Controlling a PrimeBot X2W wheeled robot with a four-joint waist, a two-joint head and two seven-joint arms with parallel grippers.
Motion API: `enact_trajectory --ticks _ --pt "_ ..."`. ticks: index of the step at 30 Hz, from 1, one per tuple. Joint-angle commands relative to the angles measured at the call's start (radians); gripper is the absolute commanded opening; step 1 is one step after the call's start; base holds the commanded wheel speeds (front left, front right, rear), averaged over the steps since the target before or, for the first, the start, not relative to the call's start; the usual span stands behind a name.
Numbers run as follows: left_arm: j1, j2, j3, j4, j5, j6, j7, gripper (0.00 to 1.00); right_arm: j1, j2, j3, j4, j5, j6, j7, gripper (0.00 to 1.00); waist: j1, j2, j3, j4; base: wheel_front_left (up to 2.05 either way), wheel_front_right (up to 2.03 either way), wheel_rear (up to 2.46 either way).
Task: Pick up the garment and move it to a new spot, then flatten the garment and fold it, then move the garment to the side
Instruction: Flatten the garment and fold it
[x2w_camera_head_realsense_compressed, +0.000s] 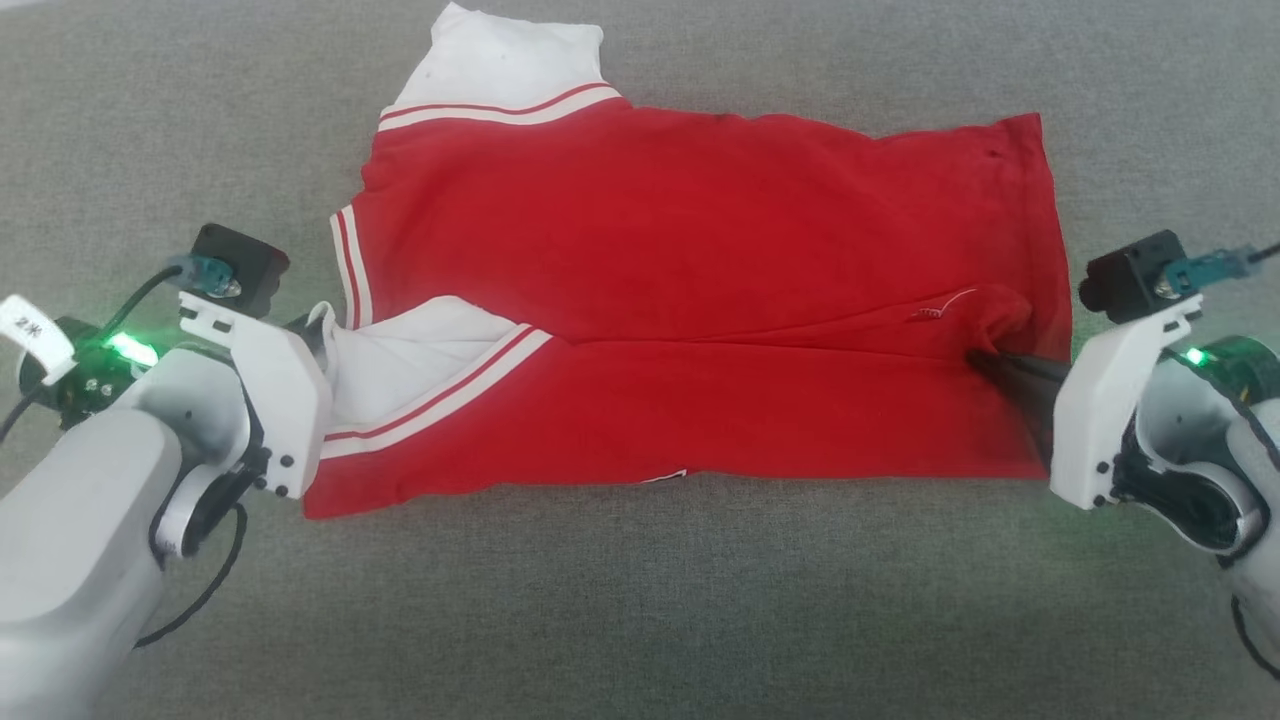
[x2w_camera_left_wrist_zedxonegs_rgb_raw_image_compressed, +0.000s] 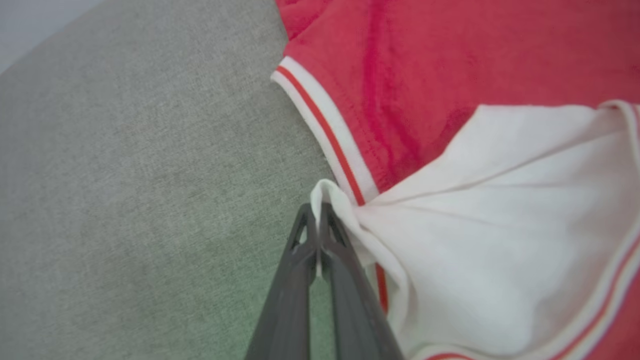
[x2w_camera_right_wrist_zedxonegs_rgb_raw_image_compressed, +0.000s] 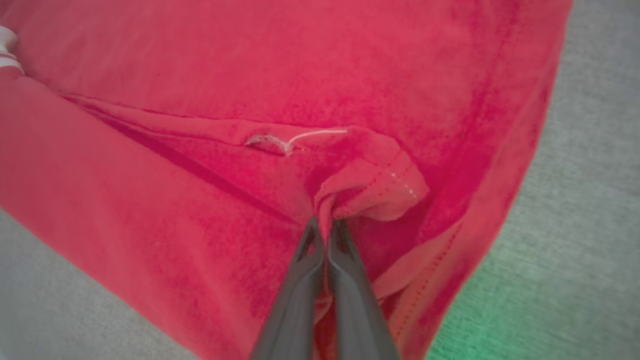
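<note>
Red jersey (x2w_camera_head_realsense_compressed: 700, 250) lies flat between the left gripper (x2w_camera_left_wrist_zedxonegs_rgb_raw_image_compressed: 317, 211) and right gripper (x2w_camera_right_wrist_zedxonegs_rgb_raw_image_compressed: 325, 225). Left pinches its white sleeve (x2w_camera_left_wrist_zedxonegs_rgb_raw_image_compressed: 475, 240), and right pinches its red hem (x2w_camera_right_wrist_zedxonegs_rgb_raw_image_compressed: 372, 195).

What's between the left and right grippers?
The garment: in the head view its folded near strip runs from the left gripper, on the white sleeve, to the right gripper, on the red hem.

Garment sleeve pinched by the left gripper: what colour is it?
White sleeve, red-and-white striped trim; best in left wrist view.
</note>
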Motion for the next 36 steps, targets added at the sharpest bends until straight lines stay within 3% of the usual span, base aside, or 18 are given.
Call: enact_trajectory --ticks 1,3,4,5,6,7,8,9,10,17,26,32,36 --pt "-0.02 -0.008 -0.001 0.027 -0.011 -0.01 -0.005 0.0 -0.014 0.007 0.013 0.017 0.002 -0.001 0.0 0.0 0.0 0.0 0.001 0.0 0.0 0.0 0.0" --pt "-0.033 -0.026 -0.006 0.076 -0.024 -0.033 -0.002 0.0 -0.028 0.018 0.034 0.04 0.015 -0.001 -0.003 0.0 0.0 0.0 -0.001 -0.001 0.0 0.0 0.0" --pt "-0.042 -0.034 -0.005 0.097 -0.03 -0.041 -0.005 0.0 -0.036 0.019 0.04 0.054 0.019 -0.001 -0.006 0.06 0.0 0.0 -0.002 -0.001 0.0 0.0 0.0" --pt "-0.048 -0.041 -0.001 0.117 -0.036 -0.046 -0.008 0.0 -0.043 0.019 0.047 0.062 0.023 -0.001 -0.005 0.24 0.0 0.0 -0.004 -0.002 0.0 0.0 0.0" --pt "-0.053 -0.047 0.003 0.134 -0.039 -0.048 -0.006 0.13 -0.051 0.018 0.053 0.069 0.025 -0.001 -0.007 0.48 0.0 0.0 -0.007 -0.002 0.0 0.0 0.0" --pt "-0.058 -0.052 0.006 0.147 -0.049 -0.05 -0.002 0.36 -0.059 0.016 0.055 0.076 0.026 -0.002 -0.012 1.0 0.0 0.0 -0.01 -0.002 0.0 0.0 0.0" --pt "-0.063 -0.056 0.01 0.157 -0.059 -0.053 0.003 0.5 -0.064 0.014 0.058 0.081 0.028 -0.001 -0.015 1.0 0.0 0.0 -0.014 -0.002 0.0 0.0 0.0" --pt "-0.066 -0.06 0.015 0.159 -0.068 -0.056 0.006 0.91 -0.07 0.01 0.059 0.083 0.028 -0.001 -0.023 1.0 0.0 0.0 -0.018 -0.001 0.0 0.0 0.0" --pt "-0.066 -0.063 0.024 0.161 -0.085 -0.053 0.007 1.0 -0.076 0.005 0.058 0.081 0.026 -0.001 -0.033 1.0 0.0 0.0 -0.022 0.0 0.0 0.0 0.0" --pt "-0.03 -0.044 0.053 0.088 -0.14 -0.028 0.049 1.0 -0.053 -0.034 0.006 0.039 0.037 -0.001 -0.125 1.0 0.0 0.0 -0.048 0.015 0.0 0.0 0.0" --pt "0.073 0.008 0.062 -0.118 -0.181 0.057 0.134 1.0 0.043 -0.064 -0.131 -0.041 -0.024 -0.001 -0.29 1.0 0.0 0.0 -0.069 0.026 0.0 0.0 0.0" --pt "0.173 0.043 0.068 -0.252 -0.213 0.145 0.181 1.0 0.145 -0.028 -0.268 -0.084 -0.116 -0.001 -0.396 1.0 0.0 0.0 -0.076 0.01 0.0 0.0 0.0" --pt "0.233 0.069 0.072 -0.312 -0.223 0.202 0.21 1.0 0.21 0.029 -0.373 -0.109 -0.184 -0.001 -0.449 1.0 0.0 0.0 -0.076 -0.01 0.0 0.0 0.0"
